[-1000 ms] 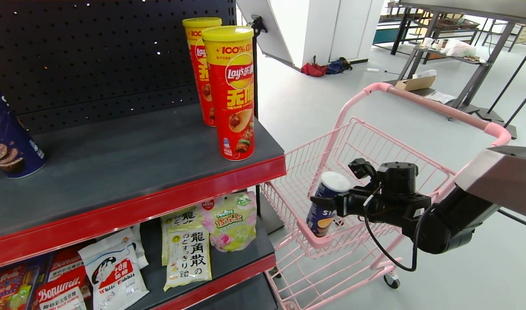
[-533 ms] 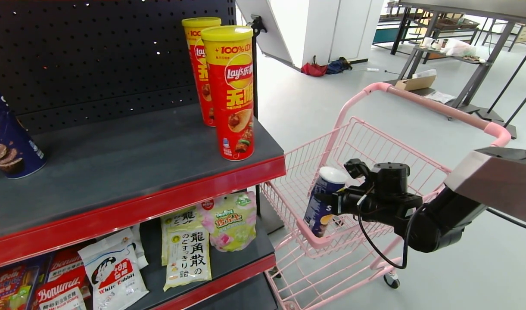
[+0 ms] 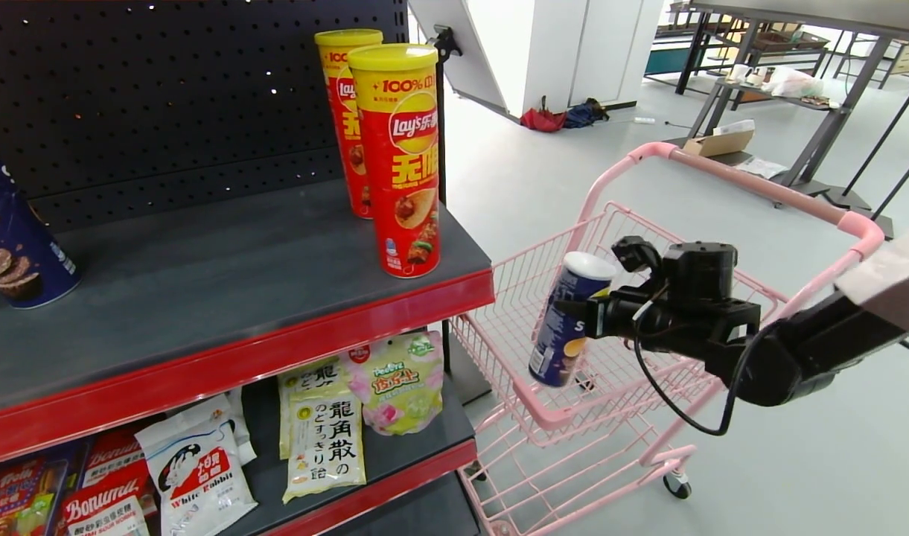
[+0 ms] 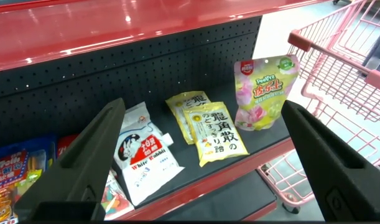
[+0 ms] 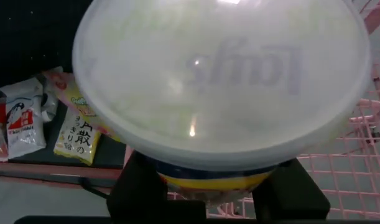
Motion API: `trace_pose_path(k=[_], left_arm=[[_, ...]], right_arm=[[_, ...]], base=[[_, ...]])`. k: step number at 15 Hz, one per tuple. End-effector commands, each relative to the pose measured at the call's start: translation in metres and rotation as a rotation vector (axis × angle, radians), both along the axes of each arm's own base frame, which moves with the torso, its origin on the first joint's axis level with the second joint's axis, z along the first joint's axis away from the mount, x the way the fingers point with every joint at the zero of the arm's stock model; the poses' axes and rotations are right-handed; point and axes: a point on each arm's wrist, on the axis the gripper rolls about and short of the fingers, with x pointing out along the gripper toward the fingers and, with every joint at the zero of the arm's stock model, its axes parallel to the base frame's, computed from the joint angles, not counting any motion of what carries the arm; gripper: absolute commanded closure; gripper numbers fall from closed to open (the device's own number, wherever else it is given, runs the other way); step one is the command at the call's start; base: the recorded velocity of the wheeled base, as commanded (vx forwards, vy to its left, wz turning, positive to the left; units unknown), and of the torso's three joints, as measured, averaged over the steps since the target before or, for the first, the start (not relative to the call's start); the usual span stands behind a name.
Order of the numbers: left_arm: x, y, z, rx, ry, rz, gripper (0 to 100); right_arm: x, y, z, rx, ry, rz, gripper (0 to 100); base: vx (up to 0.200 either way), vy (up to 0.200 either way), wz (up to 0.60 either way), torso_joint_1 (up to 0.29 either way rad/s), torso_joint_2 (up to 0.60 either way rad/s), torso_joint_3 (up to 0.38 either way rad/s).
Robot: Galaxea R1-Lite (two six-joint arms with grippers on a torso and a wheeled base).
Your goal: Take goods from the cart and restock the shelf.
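My right gripper (image 3: 582, 313) is shut on a dark blue chip can (image 3: 569, 324) with a white lid, held tilted above the front of the pink cart (image 3: 722, 175). In the right wrist view the can's lid (image 5: 222, 74) is close up between the black fingers (image 5: 140, 190). The grey top shelf (image 3: 201, 275) with a red front edge lies to the left, with two tall red and yellow chip cans (image 3: 394, 156) at its right end. My left gripper (image 4: 202, 168) is open in front of the lower shelf (image 4: 239, 165).
A blue can (image 3: 15, 231) stands at the top shelf's left end, with bare shelf between it and the red cans. Snack bags (image 3: 327, 428) lie on the lower shelf. A black pegboard (image 3: 164, 89) backs the shelf. Metal tables (image 3: 796, 82) stand beyond the cart.
My right gripper has lifted the blue can upward, so its base now hangs above the cart's front rim. The shelf items have not moved.
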Motion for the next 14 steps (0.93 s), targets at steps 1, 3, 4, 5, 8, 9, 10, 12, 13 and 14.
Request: trace_pose_path(k=[1,3,4,5,8,9,10,12,13,14], left_arm=[[0.000,0.000,0.000,0.000,0.001,0.000,0],[0.000,0.000,0.000,0.000,0.001,0.000,0],[0.000,0.000,0.000,-0.002,0.001,-0.001,0],[0.000,0.000,0.000,-0.002,-0.001,-0.001,0],[0.000,0.000,0.000,-0.002,0.001,-0.003,0],[0.000,0.000,0.000,0.000,0.002,-0.003,0],[0.000,0.000,0.000,0.000,0.001,-0.004,0],[0.000,0.000,0.000,-0.002,0.001,-0.003,0],[0.000,0.000,0.000,0.000,0.001,-0.003,0],[0.000,0.000,0.000,-0.002,0.001,-0.003,0]], right_arm=[[-0.026,-0.022,0.110,0.012,-0.188,-0.056,100],[-0.066,-0.043,0.181,-0.055,-0.244,-0.172,100],[-0.087,-0.050,0.198,-0.076,-0.236,-0.242,100],[-0.112,-0.055,0.209,-0.103,-0.218,-0.303,100],[-0.218,-0.079,0.198,-0.187,-0.109,-0.401,100],[-0.254,-0.088,0.178,-0.218,-0.098,-0.444,100],[-0.263,-0.090,0.172,-0.230,-0.101,-0.451,100],[-0.305,-0.105,0.126,-0.359,-0.090,-0.563,100],[-0.313,-0.107,0.116,-0.378,-0.087,-0.590,100],[-0.318,-0.109,0.111,-0.383,-0.082,-0.609,100]], base=[[0.000,0.000,0.00,0.000,0.00,0.000],[0.000,0.000,0.00,0.000,0.00,0.000],[0.000,0.000,0.00,0.000,0.00,0.000],[0.000,0.000,0.00,0.000,0.00,0.000],[0.000,0.000,0.00,0.000,0.00,0.000],[0.000,0.000,0.00,0.000,0.00,0.000],[0.000,0.000,0.00,0.000,0.00,0.000],[0.000,0.000,0.00,0.000,0.00,0.000],[0.000,0.000,0.00,0.000,0.00,0.000],[0.000,0.000,0.00,0.000,0.00,0.000]])
